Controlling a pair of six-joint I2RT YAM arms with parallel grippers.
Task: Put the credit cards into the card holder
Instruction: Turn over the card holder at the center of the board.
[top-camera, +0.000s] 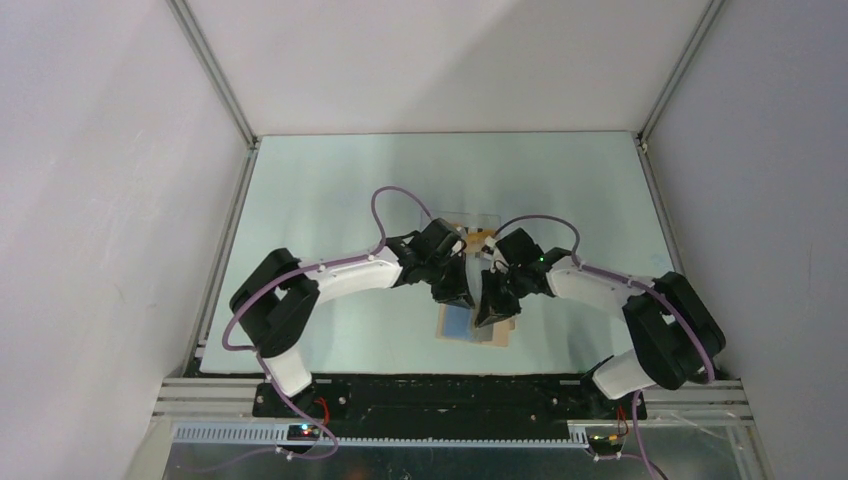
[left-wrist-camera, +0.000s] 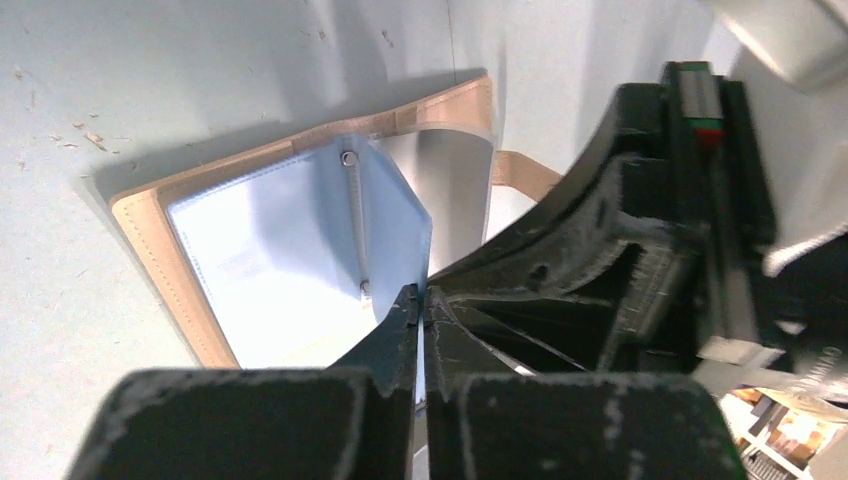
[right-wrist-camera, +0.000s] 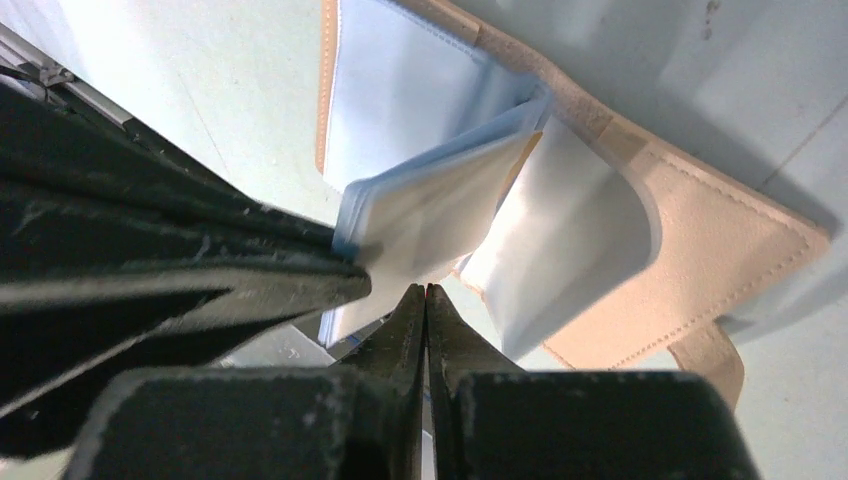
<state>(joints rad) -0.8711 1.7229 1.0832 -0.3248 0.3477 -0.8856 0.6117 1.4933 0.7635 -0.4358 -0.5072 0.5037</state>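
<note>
The card holder lies open near the table's front, a tan cover with light blue inner panels. My left gripper is shut on the edge of one blue panel and lifts it off the cover; it comes in from the left over the holder. My right gripper is shut, its tips right under the raised panel; I cannot tell if it pinches the panel. It stands next to the left one. An orange credit card shows behind the arms.
A clear plastic tray sits just behind the two wrists. A tan closing strap sticks out from the holder's cover. Purple cables arch over both arms. The enclosure's walls border the table on three sides.
</note>
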